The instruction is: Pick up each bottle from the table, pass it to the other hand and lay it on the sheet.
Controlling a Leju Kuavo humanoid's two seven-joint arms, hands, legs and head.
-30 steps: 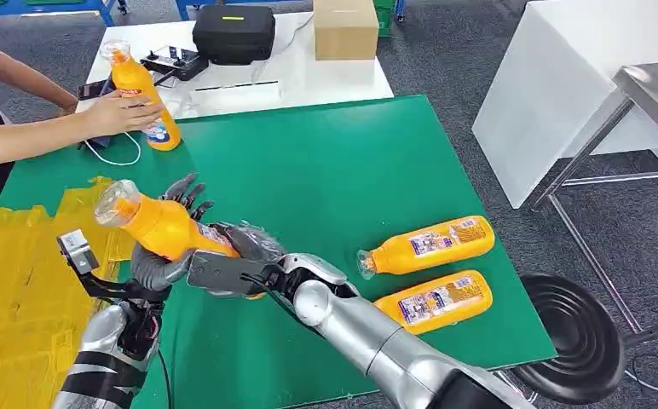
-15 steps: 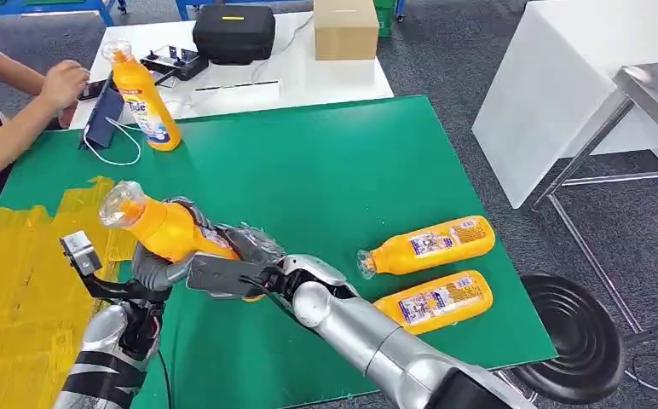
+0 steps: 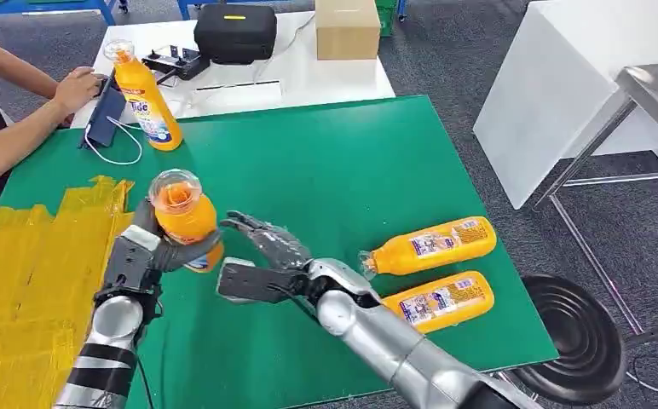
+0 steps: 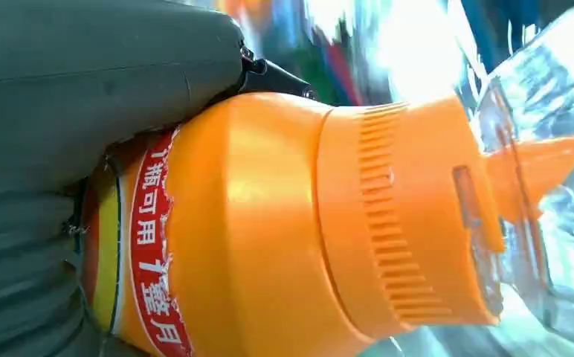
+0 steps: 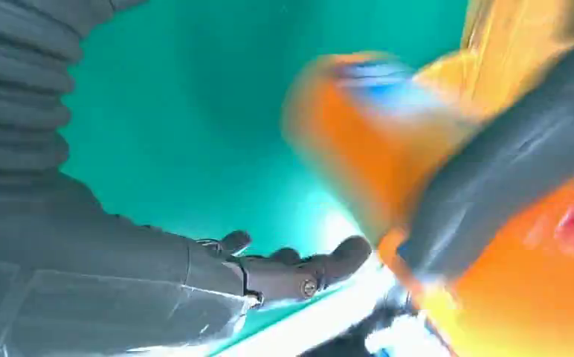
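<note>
I see the held bottle (image 3: 181, 213) in my left hand (image 3: 151, 251), above the table (image 3: 326, 170) beside the sheet (image 3: 27, 273) at its left end. My right hand (image 3: 266, 247) is just right of it. Two bottles (image 3: 428, 247) lie side by side far right. A standing bottle (image 3: 142, 98) is at the far-left corner.

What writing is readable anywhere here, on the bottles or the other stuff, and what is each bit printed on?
"Tide": blue and white label of the upright orange bottle at the green table's far left.
"瓶可用" and "整月": red band on the bottle held by the left hand, left wrist view; a character before and a mark between are unclear.
Labels of the two lying bottles: too small to read.
Black case and cardboard box: no legible text.
</note>
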